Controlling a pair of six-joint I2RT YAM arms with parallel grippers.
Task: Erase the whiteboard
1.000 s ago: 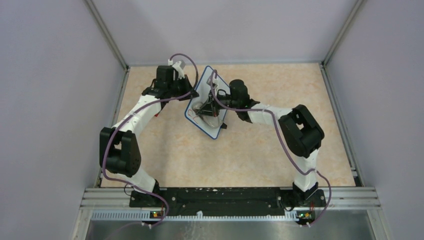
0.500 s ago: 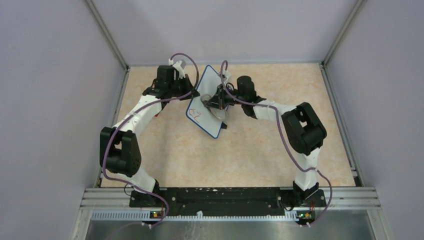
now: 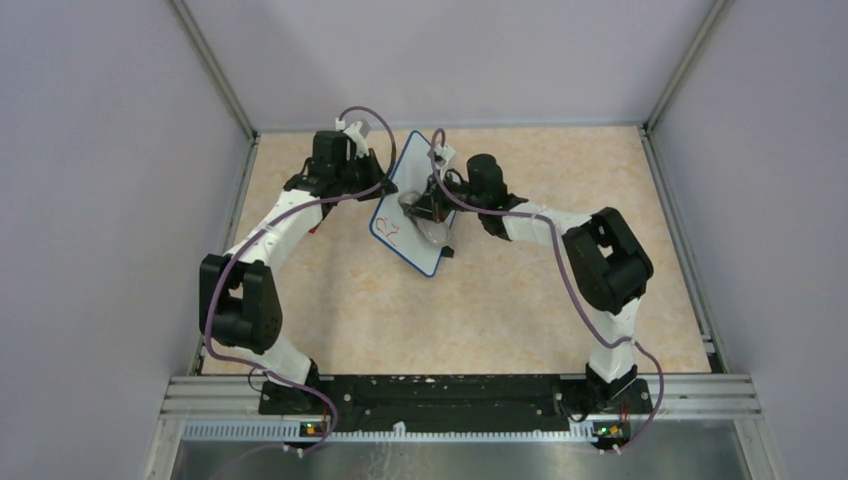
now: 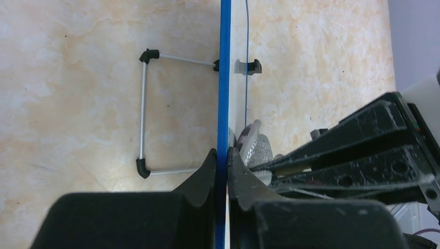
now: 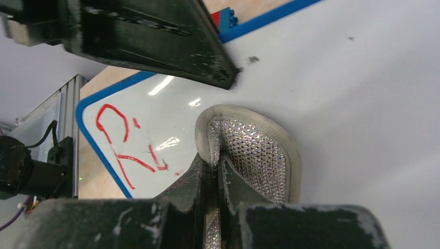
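From above, one whiteboard (image 3: 408,190) stands tilted on the table (image 3: 520,300) between two arms, towards the far side. The left gripper (image 3: 385,178) meets its far left edge, and the right gripper (image 3: 425,207) is over its face with one grey cloth (image 3: 432,230). One patch of red writing (image 3: 392,230) shows near the lower corner, too small to read. In the left wrist view the board is edge-on, a thin blue line, with the left gripper's two fingers closed narrowly on it. One wire stand (image 4: 142,111) juts out behind, and the cloth is half hidden by the other arm. In the right wrist view the fingers pinch the folded cloth, which is pressed on the white face beside the red strokes. The board's edges run out of view.
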